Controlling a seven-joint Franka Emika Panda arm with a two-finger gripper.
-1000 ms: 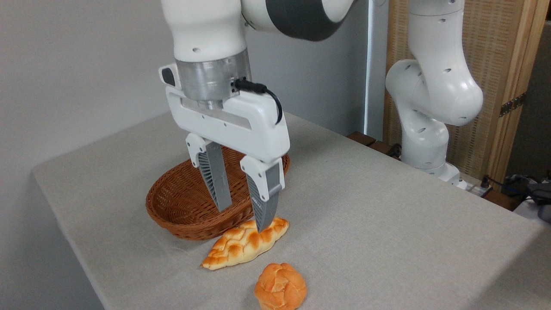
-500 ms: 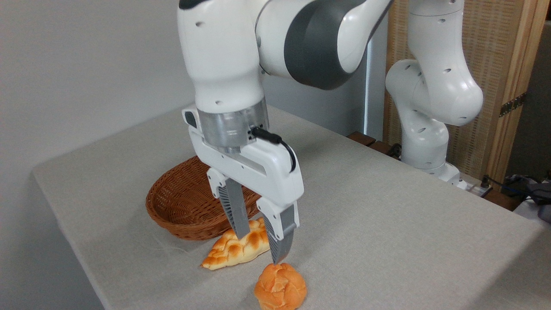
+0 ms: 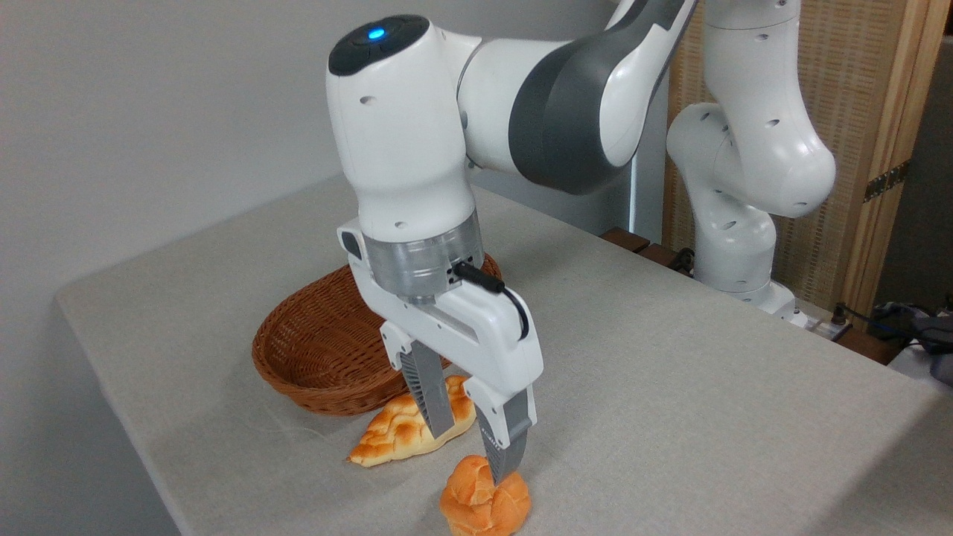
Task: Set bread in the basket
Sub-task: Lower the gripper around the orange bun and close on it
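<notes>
At lower centre, the end effector hangs spread open over the bread on the desk, reaching; next comes lowering, closing, then carrying to the basket

No legible text, labels, brand marks, numbers or signs anywhere in view. The arm housing is plain white and grey, carrying only a lit blue dot on its top cap, which is no character or sign. The gripper body shows no readable marking either.
</notes>
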